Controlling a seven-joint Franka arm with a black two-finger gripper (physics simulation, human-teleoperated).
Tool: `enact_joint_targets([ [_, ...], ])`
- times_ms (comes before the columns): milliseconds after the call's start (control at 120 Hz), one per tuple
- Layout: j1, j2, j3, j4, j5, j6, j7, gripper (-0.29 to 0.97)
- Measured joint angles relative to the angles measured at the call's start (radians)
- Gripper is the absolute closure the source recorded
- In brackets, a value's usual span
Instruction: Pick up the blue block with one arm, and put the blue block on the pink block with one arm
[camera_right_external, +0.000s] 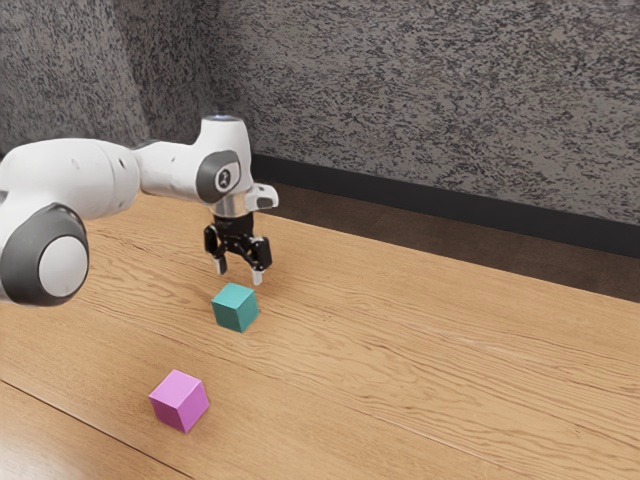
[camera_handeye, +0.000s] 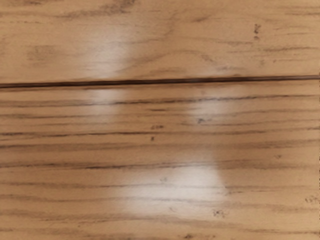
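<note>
Two blocks sit on the wooden table (camera_right_external: 420, 340) in the exterior view: the blue block (camera_right_external: 235, 306) (more teal than blue) left of centre in the frame, and the pink block (camera_right_external: 180, 400) toward the lower left, well apart from it. The gripper (camera_right_external: 239, 272) hangs just above the blue block, fingers apart and holding nothing. The wrist view adds a close look at the tabletop: a dark seam (camera_handeye: 160, 81) between planks and pale glare patches (camera_handeye: 170, 190).

Open table (camera_right_external: 430, 350) around blue block (camera_right_external: 235, 307), pink block (camera_right_external: 179, 400)
</note>
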Motion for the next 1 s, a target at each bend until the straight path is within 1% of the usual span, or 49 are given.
enact_joint_targets([
  [200, -0.021, -0.018, 0.000, -0.032, -0.016, 0.053, 0.004, 0.00],
  [442, -0.032, -0.167, 0.011, -0.228, -0.028, 0.093, 0.007, 0.00],
  [583, -0.039, -0.217, 0.015, -0.314, -0.026, 0.116, 0.008, 0.00],
  [725, -0.046, -0.225, 0.017, -0.363, -0.024, 0.144, 0.009, 0.00],
  [1000, -0.046, -0.214, 0.036, -0.386, -0.020, 0.184, 0.011, 0.00],
])
